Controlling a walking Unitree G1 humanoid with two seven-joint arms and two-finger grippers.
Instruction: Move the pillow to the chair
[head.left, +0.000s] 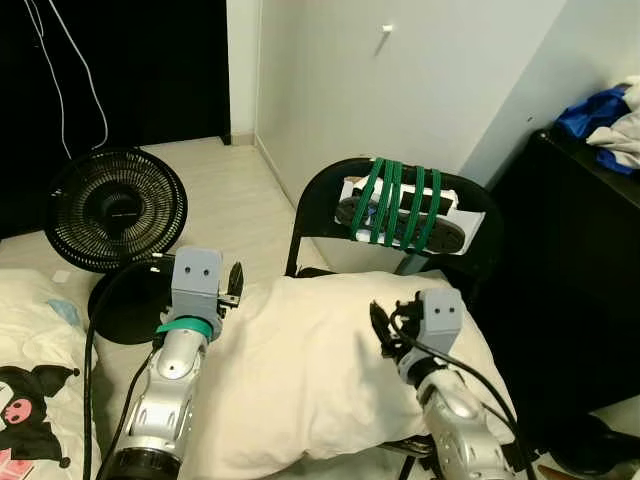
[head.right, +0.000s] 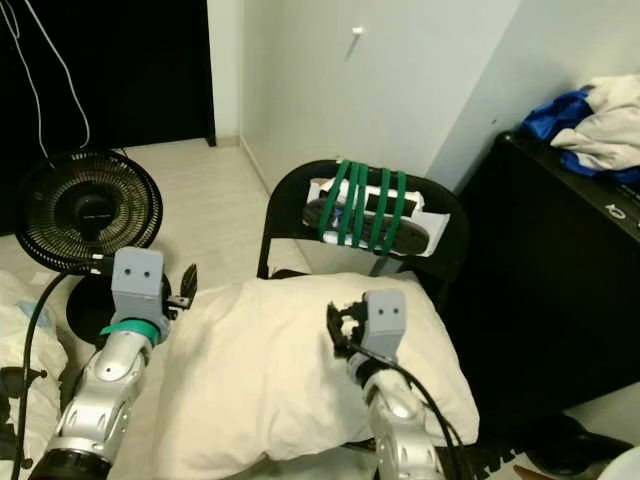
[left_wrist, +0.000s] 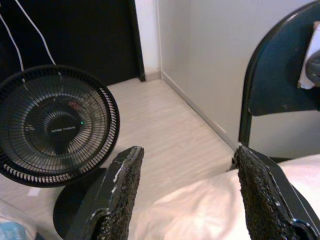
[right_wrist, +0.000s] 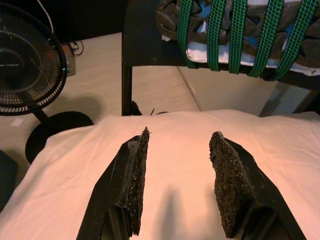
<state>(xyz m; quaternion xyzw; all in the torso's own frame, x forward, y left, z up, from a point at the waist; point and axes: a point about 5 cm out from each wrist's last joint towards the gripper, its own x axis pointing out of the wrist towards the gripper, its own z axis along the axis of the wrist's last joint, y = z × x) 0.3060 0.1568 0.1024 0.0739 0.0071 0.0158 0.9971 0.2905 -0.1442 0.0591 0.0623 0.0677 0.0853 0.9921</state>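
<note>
Our right end effector (right_wrist: 177, 185) hangs over the pillow's middle with its fingers spread apart and nothing between them; our left end effector (left_wrist: 187, 195) sits at the pillow's left edge, equally spread and empty. Around us we see a dark cabinet (head.left: 580, 290) on the right with clothes (head.left: 605, 120) heaped on top, and a black fan (head.left: 115, 210) standing on the floor (head.left: 225, 195) to the left. The chair (head.left: 325, 195) stands ahead against the wall, green straps (head.left: 400, 205) wound round its backrest. The pillow (head.left: 310, 370) lies across the chair seat. Both silver arms reach forward.
</note>
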